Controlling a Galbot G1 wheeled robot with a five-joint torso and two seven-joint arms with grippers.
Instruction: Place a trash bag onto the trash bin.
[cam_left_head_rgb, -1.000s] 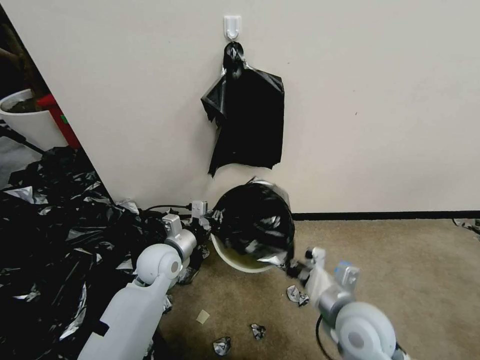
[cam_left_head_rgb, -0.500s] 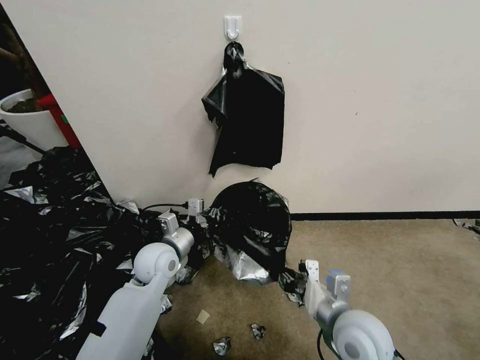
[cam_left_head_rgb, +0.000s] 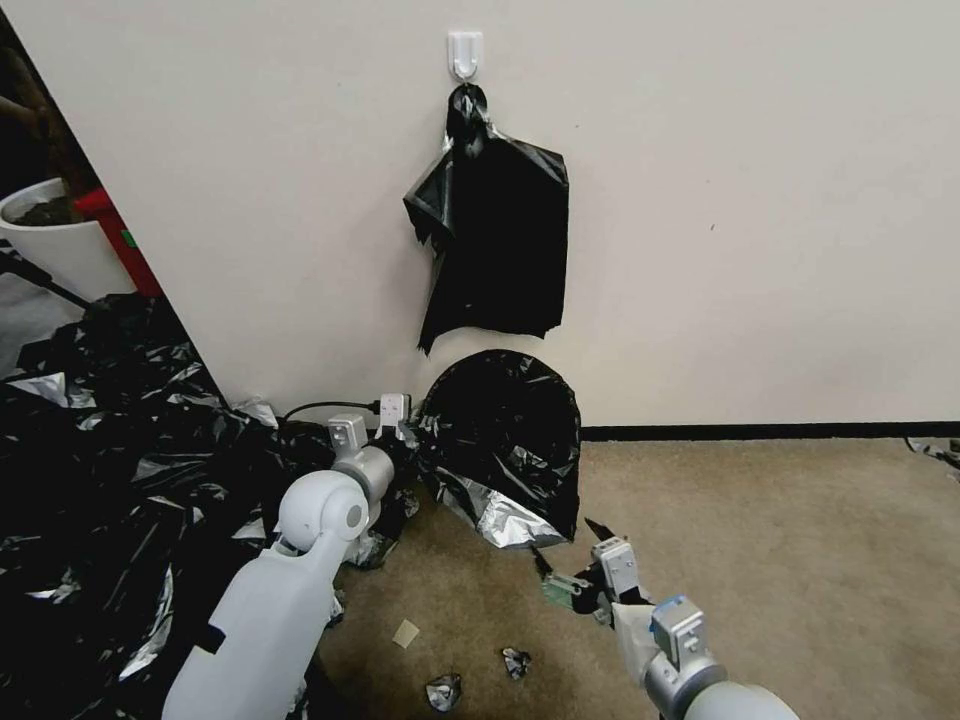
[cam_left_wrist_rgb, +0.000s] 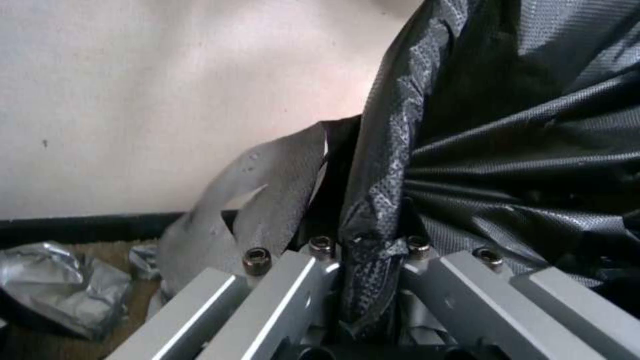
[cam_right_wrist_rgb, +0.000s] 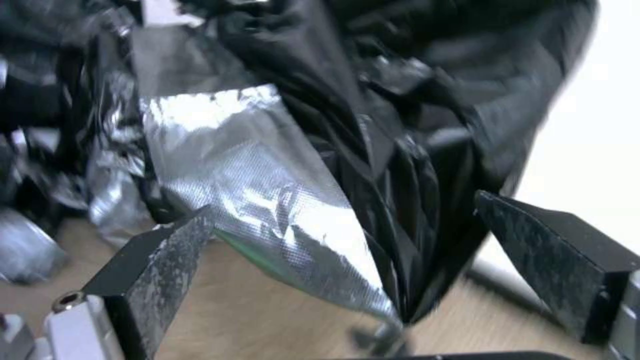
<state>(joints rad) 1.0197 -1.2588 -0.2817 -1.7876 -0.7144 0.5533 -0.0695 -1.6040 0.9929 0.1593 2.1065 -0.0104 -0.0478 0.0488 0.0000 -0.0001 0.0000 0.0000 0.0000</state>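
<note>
The glossy black trash bag (cam_left_head_rgb: 510, 435) stands as a dome against the wall, draped over the trash bin, which is hidden beneath it. A silvery flap (cam_left_head_rgb: 500, 520) hangs at the bag's lower front. My left gripper (cam_left_head_rgb: 405, 432) is at the bag's left edge; the left wrist view shows it (cam_left_wrist_rgb: 363, 245) shut on a bunched fold of the trash bag (cam_left_wrist_rgb: 507, 150). My right gripper (cam_left_head_rgb: 565, 548) hovers over the carpet just in front of the bag, open. In the right wrist view its fingers (cam_right_wrist_rgb: 160, 250) stand wide apart, short of the bag (cam_right_wrist_rgb: 373, 125).
A flat sheaf of black bags (cam_left_head_rgb: 495, 240) hangs from a white wall hook (cam_left_head_rgb: 465, 52). A big heap of black sheeting (cam_left_head_rgb: 110, 480) covers the floor at left, behind it a white pot (cam_left_head_rgb: 50, 240). Plastic scraps (cam_left_head_rgb: 515, 660) litter the carpet. Bare carpet (cam_left_head_rgb: 780, 520) lies to the right.
The bag came down over the bin, covering the cream rim seen before. My right gripper let go of the bag's front edge, opened and drew back toward me. The left gripper kept its hold.
</note>
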